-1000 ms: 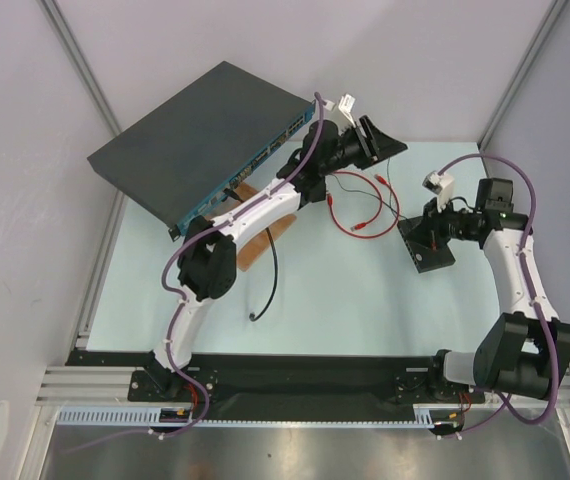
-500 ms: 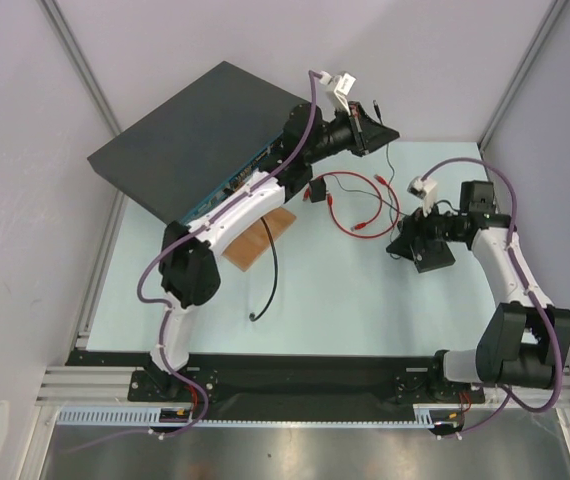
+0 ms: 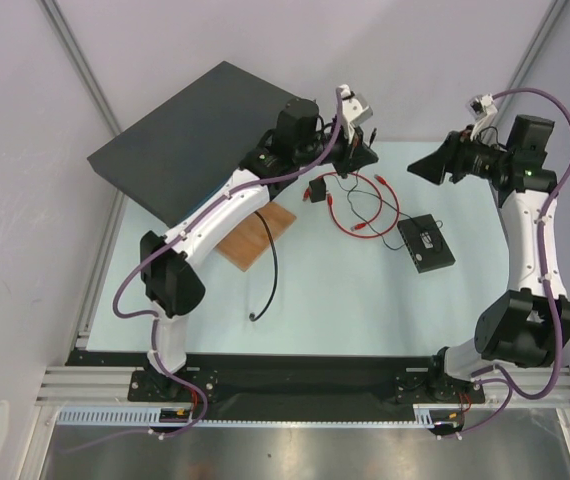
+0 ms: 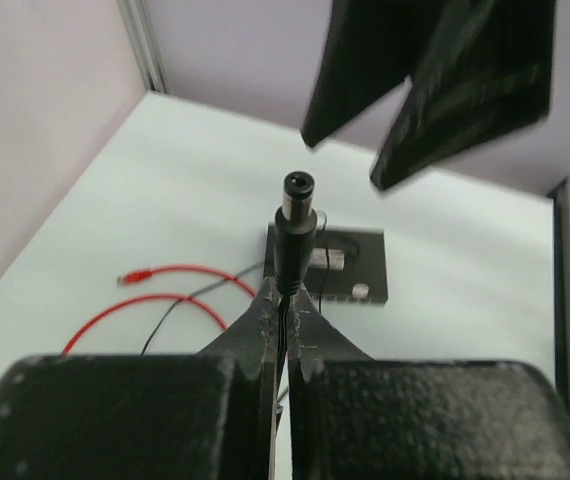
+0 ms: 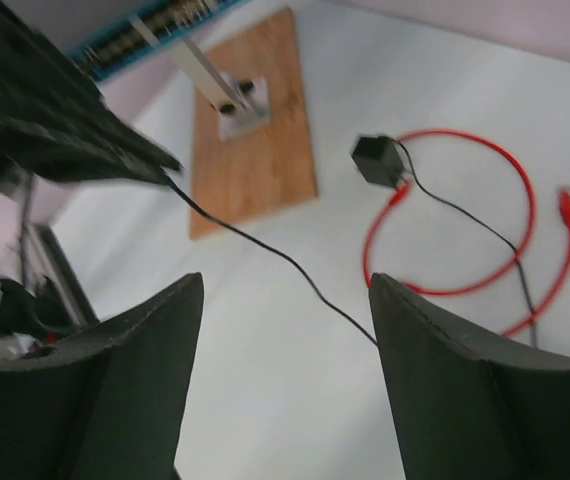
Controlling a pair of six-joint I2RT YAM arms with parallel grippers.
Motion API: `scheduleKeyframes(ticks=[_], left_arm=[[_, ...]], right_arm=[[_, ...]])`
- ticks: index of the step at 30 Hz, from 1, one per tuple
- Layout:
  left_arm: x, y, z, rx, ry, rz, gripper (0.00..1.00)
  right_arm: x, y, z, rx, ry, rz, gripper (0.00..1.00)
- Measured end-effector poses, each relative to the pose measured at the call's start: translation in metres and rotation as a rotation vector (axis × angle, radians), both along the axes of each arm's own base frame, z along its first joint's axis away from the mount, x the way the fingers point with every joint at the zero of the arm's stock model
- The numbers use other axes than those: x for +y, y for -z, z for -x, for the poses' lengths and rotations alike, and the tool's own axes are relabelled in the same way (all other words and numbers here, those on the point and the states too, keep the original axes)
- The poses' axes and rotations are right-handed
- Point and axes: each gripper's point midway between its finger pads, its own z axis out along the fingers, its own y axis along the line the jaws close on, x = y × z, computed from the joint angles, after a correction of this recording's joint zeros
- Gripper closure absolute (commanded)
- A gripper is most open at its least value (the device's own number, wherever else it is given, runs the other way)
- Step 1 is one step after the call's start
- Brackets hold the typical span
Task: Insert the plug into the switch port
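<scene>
Barrel plug (image 4: 295, 225) pinched in closed left jaws, right jaws spread empty, switch box (image 3: 425, 243) apart.

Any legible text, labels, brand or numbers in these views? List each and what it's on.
No text can be read in any view.
On the small black box, the white label: print too small from above, blurred in the left wrist view.
On the rack unit, the blue front: port markings, if any, are blurred.
On the black barrel plug: no marking visible.
</scene>
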Motion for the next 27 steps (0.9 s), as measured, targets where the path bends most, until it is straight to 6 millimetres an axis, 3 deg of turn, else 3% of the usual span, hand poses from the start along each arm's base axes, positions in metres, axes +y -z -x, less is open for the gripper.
scheduleKeyframes(ticks=[4,12,27], left_arm=[[0.005,0.020,0.004,-0.012,0.029,-0.094,1.00],[0.003,0.028,0.005,-0.022,0.058,-0.148,1.00],[-0.003,0.040,0.012,0.015,0.083,-0.173,1.00]], right_arm=[[0.015,-0.019,-0.004,0.038,-0.012,-0.114,0.28],[0.056,-0.036,-0.006,0.062,-0.088,-0.205,0.25],[0.077,-0.041,-0.005,0.060,-0.140,-0.226,0.28]])
